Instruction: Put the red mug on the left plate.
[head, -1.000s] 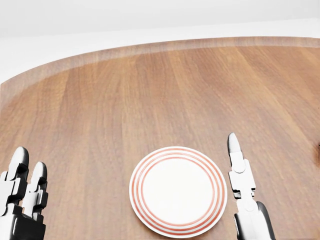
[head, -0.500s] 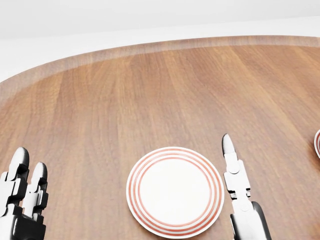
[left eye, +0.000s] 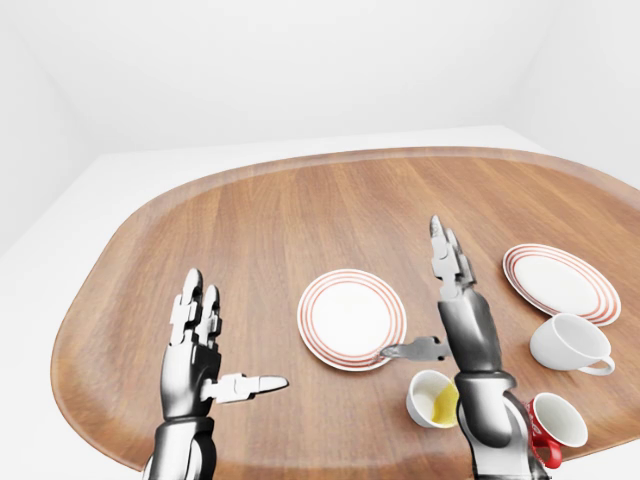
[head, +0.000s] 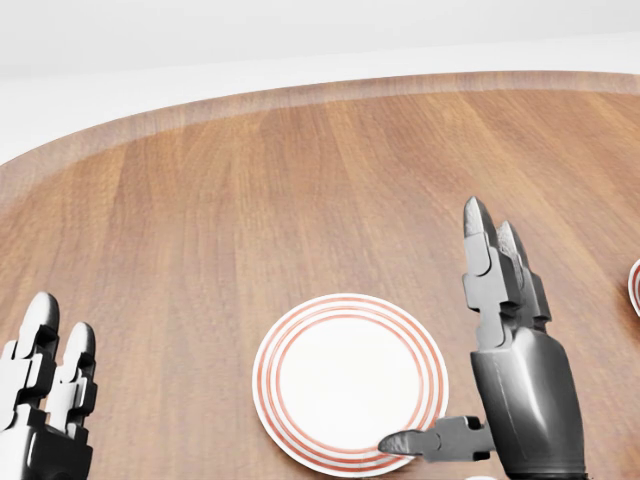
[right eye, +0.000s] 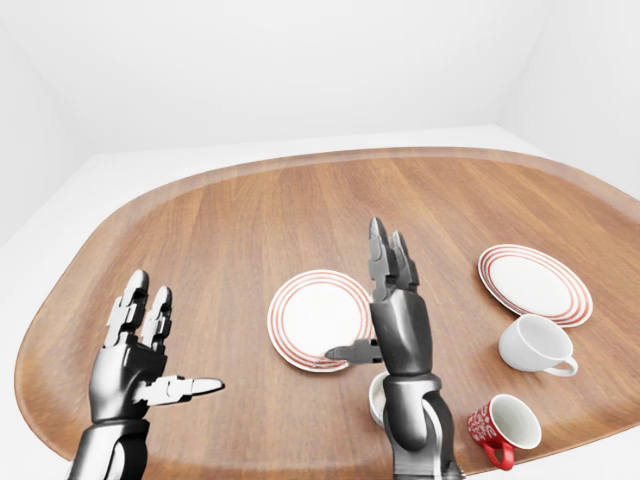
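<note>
- Red mug (right eye: 504, 428) lies tipped on its side near the bottom right corner of the right-eye view, on the wooden table (left eye: 290, 220), its white inside turned up and to the right; no finger touches it.
- At the far left of the eye views, the left hand (left eye: 205, 352) is raised above the table with its fingers spread upward and its thumb pointing right; it grips nothing.
- Next comes the left plate (left eye: 352, 318), white with red rings, flat on the table near the middle and bare.
- Just right of that plate the right hand (head: 505, 350) stands upright, fingers straight and pointing to the top of the head view, thumb reaching left over the plate's lower right rim; it too is unclenched and grasps nothing.
- Below this hand in the left-eye view sits a white cup with a yellow inside (left eye: 433, 399), partly hidden by the forearm.
- Farther right a plain white cup (left eye: 568, 344) lies tilted, handle to the lower right.
- Above it is the right plate (left eye: 561, 281), ringed in red like the first, well apart from the red mug.
</note>
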